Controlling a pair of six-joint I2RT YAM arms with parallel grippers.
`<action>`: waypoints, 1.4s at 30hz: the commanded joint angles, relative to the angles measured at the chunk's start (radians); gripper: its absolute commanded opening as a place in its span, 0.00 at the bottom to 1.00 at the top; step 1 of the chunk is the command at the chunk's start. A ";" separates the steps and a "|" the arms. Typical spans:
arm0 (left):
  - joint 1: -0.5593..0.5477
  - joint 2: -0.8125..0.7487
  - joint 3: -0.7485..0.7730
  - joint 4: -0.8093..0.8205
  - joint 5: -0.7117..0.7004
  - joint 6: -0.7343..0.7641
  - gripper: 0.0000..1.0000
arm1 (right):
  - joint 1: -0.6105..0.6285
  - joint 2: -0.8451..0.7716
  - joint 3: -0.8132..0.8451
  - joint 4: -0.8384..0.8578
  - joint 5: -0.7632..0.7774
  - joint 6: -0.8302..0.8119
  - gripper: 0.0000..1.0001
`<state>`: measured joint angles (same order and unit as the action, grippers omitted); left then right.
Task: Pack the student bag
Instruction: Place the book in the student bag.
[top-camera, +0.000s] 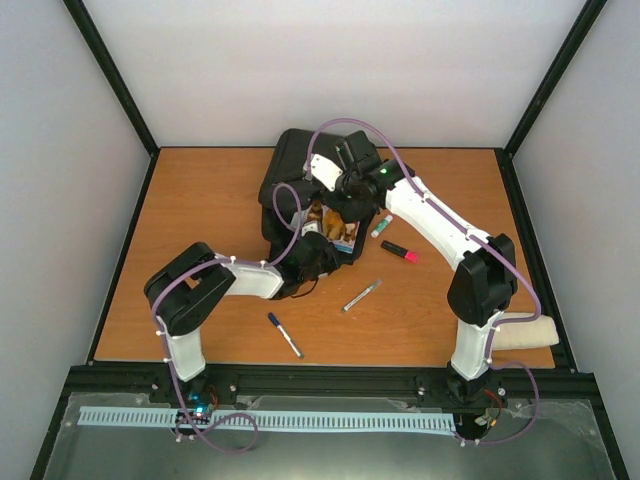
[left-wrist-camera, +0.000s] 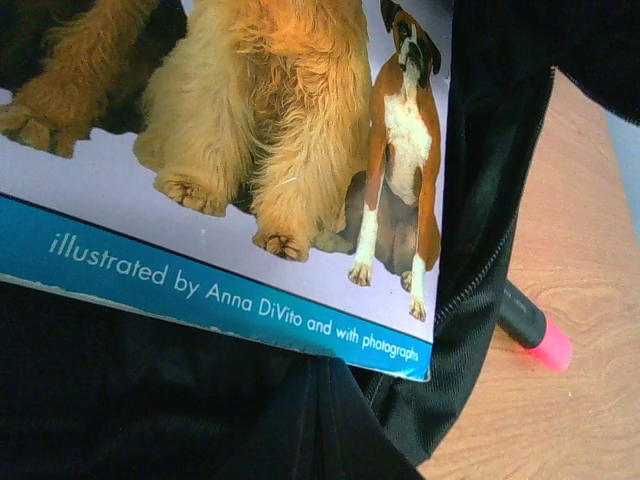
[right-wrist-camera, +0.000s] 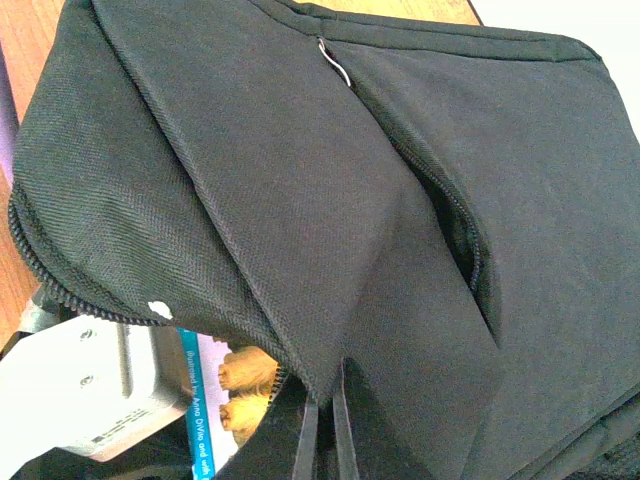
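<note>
**Bag fabric pinched near the far edge**

Our student bag (top-camera: 290, 160) lies near the far edge of the worktop, about midway along it. Our right gripper (right-wrist-camera: 322, 405) is closed tight on a fold of its fabric. A dog book (left-wrist-camera: 250, 150) sits in the opening. Our left gripper (top-camera: 316, 254) is beside the book, and it is closed.

Report for you: one line of print is legible. On the blue band (left-wrist-camera: 120, 265) along the lower edge of the book (left-wrist-camera: 300, 250) cover, white lettering reads "illustrated by Anna DiVito and with photographs". In your right wrist view the band (right-wrist-camera: 192, 400) shows only part of it, "illustrated by Anna DiVito and with".
</note>
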<state>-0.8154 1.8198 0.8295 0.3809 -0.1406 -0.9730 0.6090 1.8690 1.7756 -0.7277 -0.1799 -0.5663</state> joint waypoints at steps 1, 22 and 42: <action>0.010 0.037 0.052 0.040 -0.068 0.011 0.01 | 0.001 -0.002 0.035 0.035 -0.044 0.014 0.03; 0.005 -0.179 -0.130 0.041 -0.015 0.053 0.06 | -0.001 -0.005 -0.012 0.033 -0.082 0.013 0.04; 0.099 -0.987 -0.300 -0.761 -0.052 0.122 0.80 | -0.080 -0.139 -0.273 -0.090 -0.201 0.017 0.56</action>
<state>-0.7849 0.8288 0.4496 -0.2222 -0.2165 -0.9089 0.5964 1.8164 1.5143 -0.7967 -0.3134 -0.5831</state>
